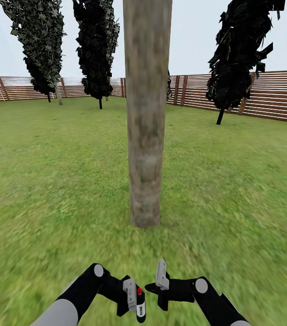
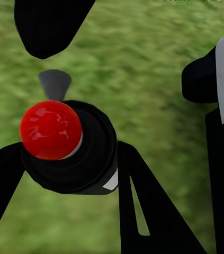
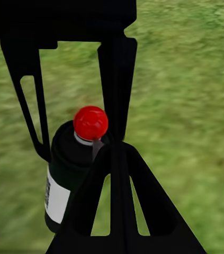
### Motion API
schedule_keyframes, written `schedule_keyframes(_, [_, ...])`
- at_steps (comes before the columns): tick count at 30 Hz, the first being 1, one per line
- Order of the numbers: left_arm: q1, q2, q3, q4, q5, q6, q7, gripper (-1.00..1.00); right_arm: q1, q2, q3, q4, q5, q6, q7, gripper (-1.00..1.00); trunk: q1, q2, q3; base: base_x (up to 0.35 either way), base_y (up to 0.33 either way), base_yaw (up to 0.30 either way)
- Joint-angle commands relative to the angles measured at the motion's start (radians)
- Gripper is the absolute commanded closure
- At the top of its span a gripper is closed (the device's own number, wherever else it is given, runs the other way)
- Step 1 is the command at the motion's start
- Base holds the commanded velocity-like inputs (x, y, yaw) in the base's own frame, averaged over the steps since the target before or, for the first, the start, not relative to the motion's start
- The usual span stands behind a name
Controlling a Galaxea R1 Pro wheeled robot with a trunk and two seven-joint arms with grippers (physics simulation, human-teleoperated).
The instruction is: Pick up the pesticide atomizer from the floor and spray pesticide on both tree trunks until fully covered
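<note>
Ahead rises the tree trunk [image 1: 146,113]; left pincer [image 1: 133,302] clamps the pesticide atomizer [image 2: 69,145], right pincer's [image 1: 161,284] gap unclear.

Both arms are matte black toward the wrists, with pale grey sleeves nearer the body and a round grey cap at each wrist joint. The left tool [image 1: 132,296] and right tool [image 1: 161,280] carry light grey camera housings on black mounts. The fingers [image 3: 119,211] are black triangular frames with cut-out slots. White "GALAXEA" lettering marks 1 black housing.
</note>
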Motion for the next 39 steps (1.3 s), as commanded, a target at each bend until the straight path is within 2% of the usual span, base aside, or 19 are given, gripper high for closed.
schedule_keyframes(1, [0.0,0.0,0.0,0.0,0.002,0.0,0.0,1.0,0.0,0.0,0.0,0.0,0.0,0.0,0.0,1.0,0.0,0.0,0.0,0.0,0.0,0.0])
schedule_keyframes(8, [0.0,-0.001,0.0,0.0,0.023,0.0,0.001,1.0,0.0,0.0,0.0,0.0,0.0,0.0,0.0,1.0,0.0,0.0,0.0,0.0,0.0,0.0])
schedule_keyframes(20, [0.0,-0.012,0.001,0.0,0.026,-0.024,0.001,1.0,0.0,0.0,0.0,0.0,0.0,0.0,0.0,1.0,0.0,0.0,0.0,0.0,0.0,0.0])
schedule_keyframes(39, [0.0,-0.013,0.002,0.0,0.027,-0.027,0.001,1.0,0.0,0.0,0.0,0.0,0.0,0.0,0.0,1.0,0.0,0.0,0.0,0.0,0.0,0.0])
